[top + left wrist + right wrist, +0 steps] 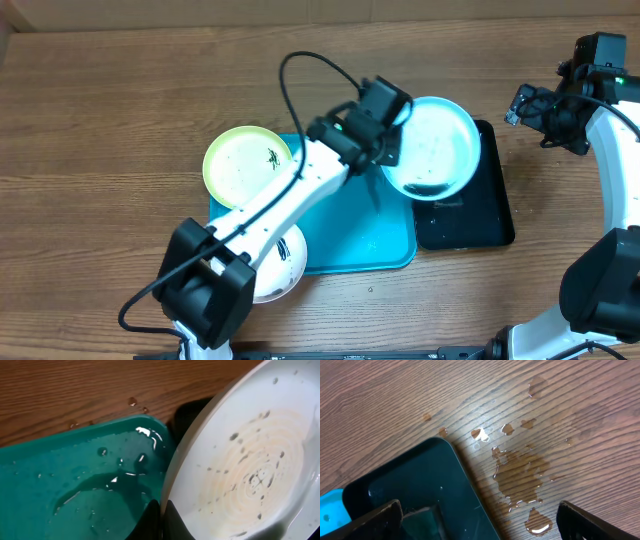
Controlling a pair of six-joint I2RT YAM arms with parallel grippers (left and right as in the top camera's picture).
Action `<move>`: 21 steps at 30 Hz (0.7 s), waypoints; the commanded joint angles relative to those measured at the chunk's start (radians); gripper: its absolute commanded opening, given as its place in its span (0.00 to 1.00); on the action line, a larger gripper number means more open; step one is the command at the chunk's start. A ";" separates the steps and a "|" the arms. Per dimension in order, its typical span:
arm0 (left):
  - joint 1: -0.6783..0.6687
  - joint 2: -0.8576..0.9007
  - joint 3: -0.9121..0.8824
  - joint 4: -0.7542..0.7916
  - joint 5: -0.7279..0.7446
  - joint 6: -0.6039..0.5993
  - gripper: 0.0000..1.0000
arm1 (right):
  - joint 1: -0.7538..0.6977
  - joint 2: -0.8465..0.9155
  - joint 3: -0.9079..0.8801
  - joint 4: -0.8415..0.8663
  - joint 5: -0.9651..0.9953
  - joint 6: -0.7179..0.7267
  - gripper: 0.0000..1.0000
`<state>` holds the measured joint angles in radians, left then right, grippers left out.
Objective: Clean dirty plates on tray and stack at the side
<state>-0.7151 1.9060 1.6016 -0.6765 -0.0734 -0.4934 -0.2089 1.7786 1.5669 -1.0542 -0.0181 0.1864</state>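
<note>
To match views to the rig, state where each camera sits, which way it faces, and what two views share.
Overhead: fixed above the table, facing straight down on the tray, black tray and both arms; left gripper pinches the white plate.
Left wrist: on the left arm, facing along its fingers at the wet tray and held plate.
Right wrist: on the right arm, facing down through the open right gripper at spilled water.
Shared: the black tray's corner shows overhead and from the right wrist.
</note>
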 commanded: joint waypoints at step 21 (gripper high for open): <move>-0.351 0.005 0.024 0.074 -0.727 0.249 0.04 | 0.002 0.002 0.004 0.005 0.010 0.004 1.00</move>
<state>-1.0225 1.9060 1.6016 -0.6079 -0.6086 -0.3126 -0.2089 1.7786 1.5669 -1.0546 -0.0185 0.1864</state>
